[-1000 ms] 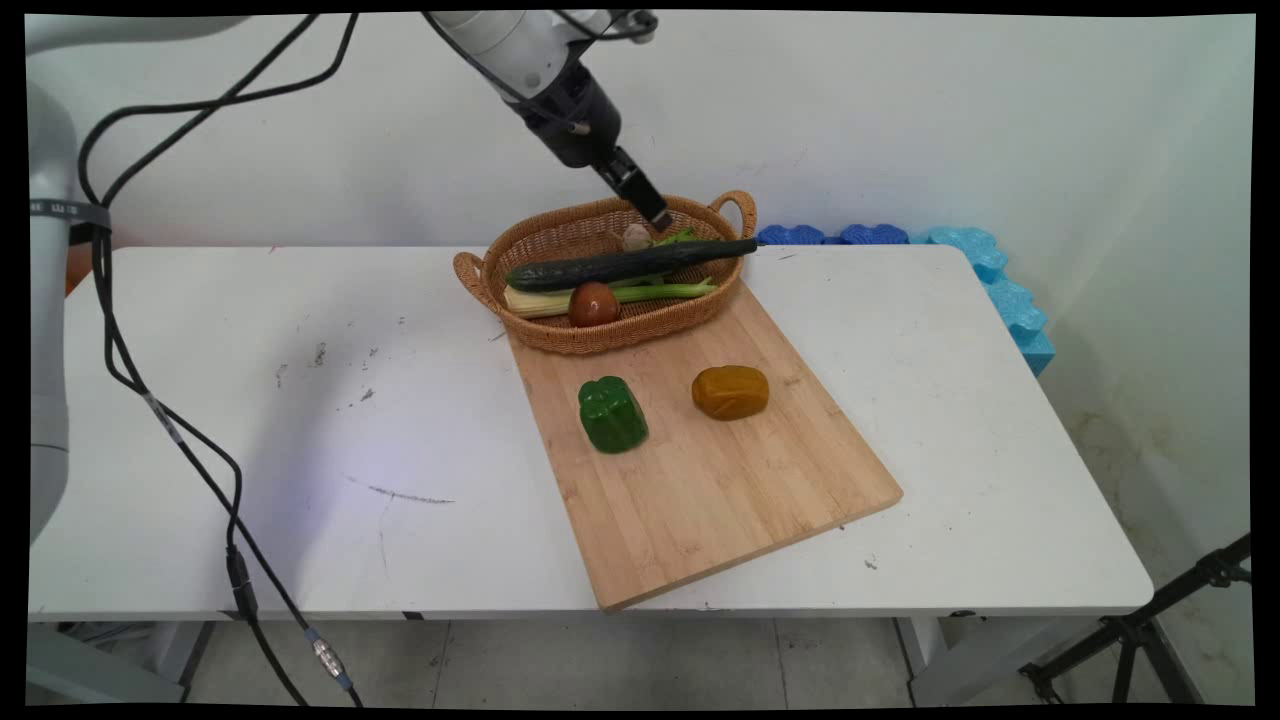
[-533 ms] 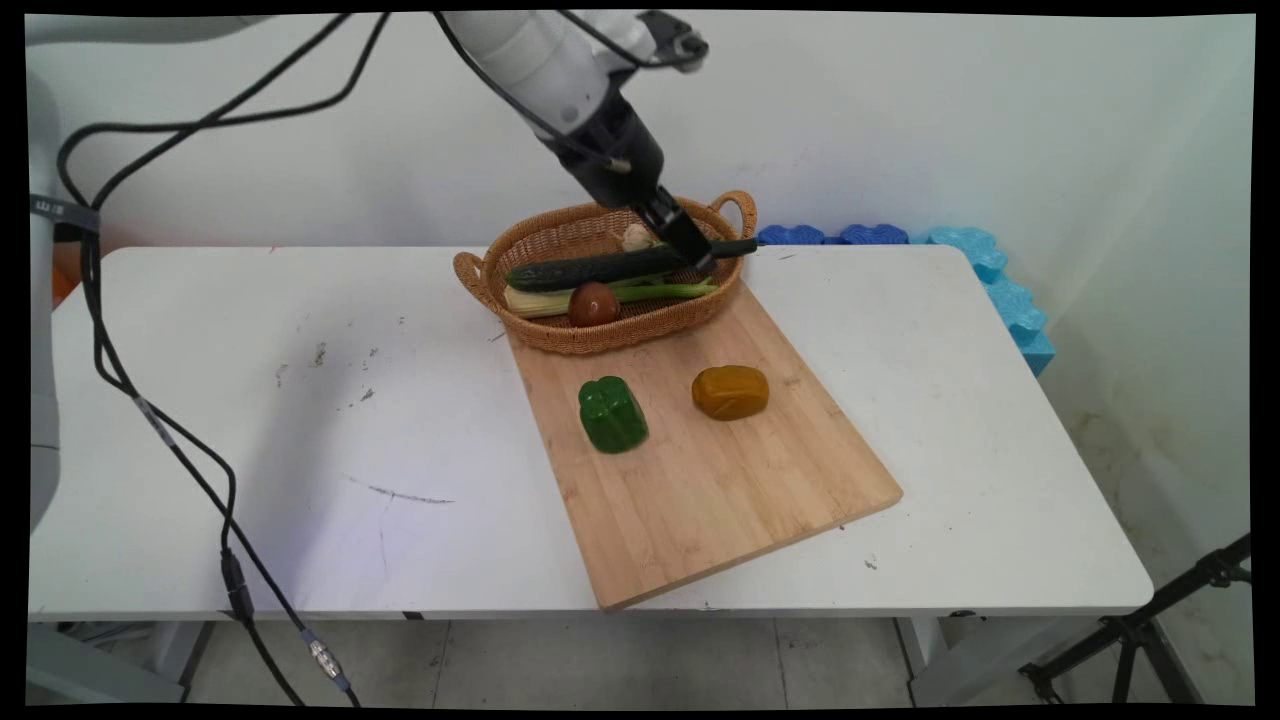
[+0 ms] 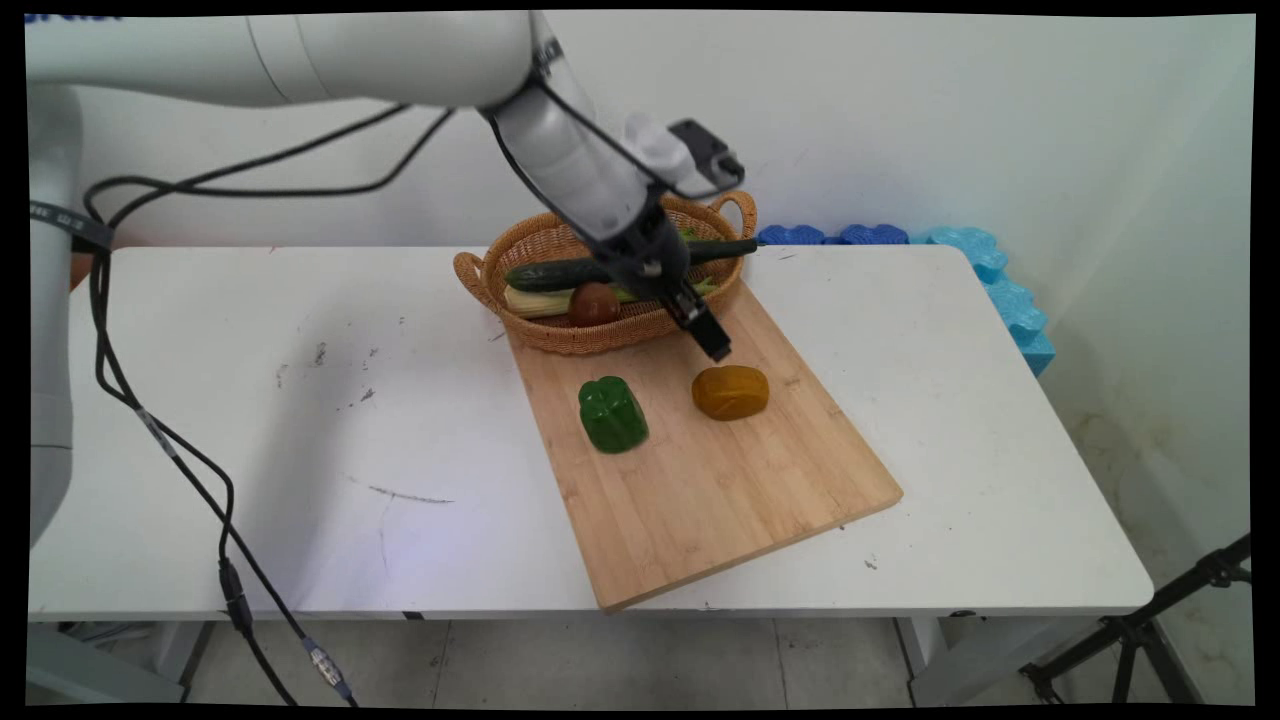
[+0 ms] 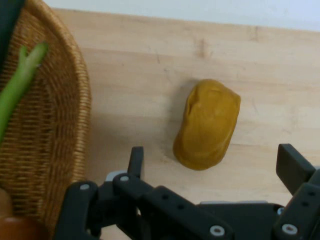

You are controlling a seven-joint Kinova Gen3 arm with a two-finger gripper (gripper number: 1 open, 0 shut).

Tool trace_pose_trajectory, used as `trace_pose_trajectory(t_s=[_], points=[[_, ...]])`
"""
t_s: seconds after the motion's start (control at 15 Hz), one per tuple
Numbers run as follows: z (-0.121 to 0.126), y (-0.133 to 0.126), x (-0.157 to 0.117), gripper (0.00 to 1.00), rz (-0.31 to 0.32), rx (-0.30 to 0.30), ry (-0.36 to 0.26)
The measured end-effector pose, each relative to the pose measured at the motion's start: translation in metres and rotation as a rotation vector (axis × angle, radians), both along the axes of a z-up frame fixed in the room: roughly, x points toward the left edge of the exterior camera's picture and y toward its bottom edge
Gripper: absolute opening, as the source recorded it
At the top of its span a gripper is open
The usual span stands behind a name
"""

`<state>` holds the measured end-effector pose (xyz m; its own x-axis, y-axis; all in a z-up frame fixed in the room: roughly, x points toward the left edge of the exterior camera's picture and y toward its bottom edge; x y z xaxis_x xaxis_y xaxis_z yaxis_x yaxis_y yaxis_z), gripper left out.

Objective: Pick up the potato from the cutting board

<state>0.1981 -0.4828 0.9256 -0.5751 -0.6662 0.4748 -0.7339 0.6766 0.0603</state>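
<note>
Down from the oval wicker basket (image 3: 560, 235) comes the black two-finger gripper (image 4: 212, 162), now low over the slanted bamboo cutting board (image 3: 720, 480), fingers spread wide and empty. Bare wood lies open toward the board's near corner. Basket rim crowds close behind. Green bell pepper (image 3: 612, 414) sits well aside; the ochre rounded lump (image 4: 207, 125) lies just ahead between the fingers.

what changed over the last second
The gripper swung from above the basket's far side, across the cucumber, down toward the near side; it now hangs open and empty over the board, just short of the yellow pepper. It took hold of nothing. The green pepper, yellow pepper, board, basket and its vegetables stayed put.
</note>
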Motion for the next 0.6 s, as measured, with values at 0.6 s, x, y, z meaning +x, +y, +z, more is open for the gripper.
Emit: trace_pose_trajectory(t_s=[0.6], points=[[-0.06, -0.004, -0.027, 1.0, -0.067, -0.039, -0.03]])
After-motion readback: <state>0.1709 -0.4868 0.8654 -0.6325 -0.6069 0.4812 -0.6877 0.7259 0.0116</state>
